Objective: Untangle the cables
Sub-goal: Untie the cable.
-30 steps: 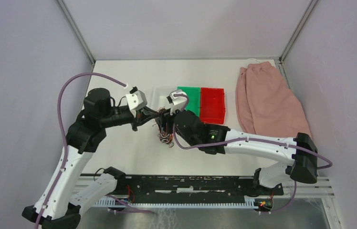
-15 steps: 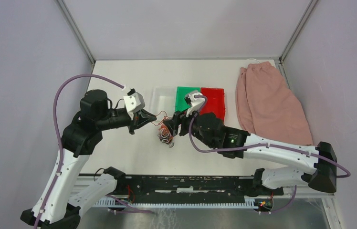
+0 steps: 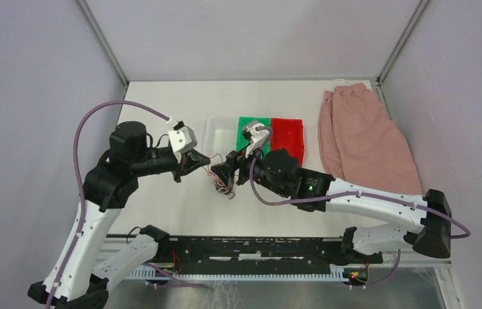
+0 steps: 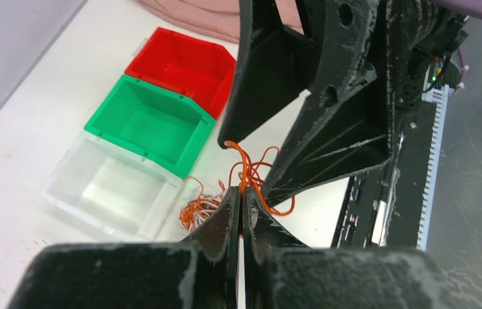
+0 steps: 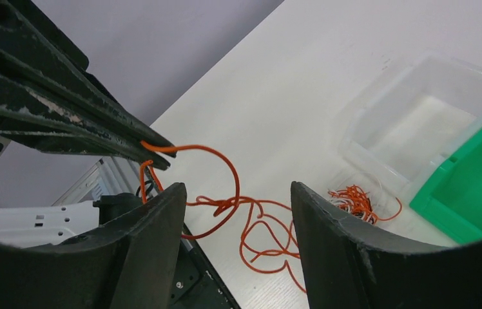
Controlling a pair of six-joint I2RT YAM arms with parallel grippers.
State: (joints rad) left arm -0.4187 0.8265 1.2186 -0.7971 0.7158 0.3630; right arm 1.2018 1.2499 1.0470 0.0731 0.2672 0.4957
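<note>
Work surface: a white bench (image 3: 161, 106) enclosed by plain grey-lilac walls (image 3: 32, 96). At the far side a clear bin (image 3: 219, 127), a green bin (image 3: 245, 124) and a red bin (image 3: 288, 140) stand in a row. A pink cloth (image 3: 361, 132) lies to their right.

The cables (image 3: 225, 187) form a small clump of thin, curly orange-red, black and white wires on the bench, near the clear bin and between the two arms. One orange strand (image 4: 249, 168) rises from the clump in loose loops.

Left tool (image 3: 206, 157): fingers together, clamped on the end of the orange strand. Right tool (image 3: 221, 171): fingers apart, facing the left tool, high above the clump.

The top view shows the strand only faintly. The left wrist view shows it leaving the closed tips. The right wrist view shows its loops in the gap between the open fingers (image 5: 154, 244); whether they touch the fingers cannot be told.
</note>
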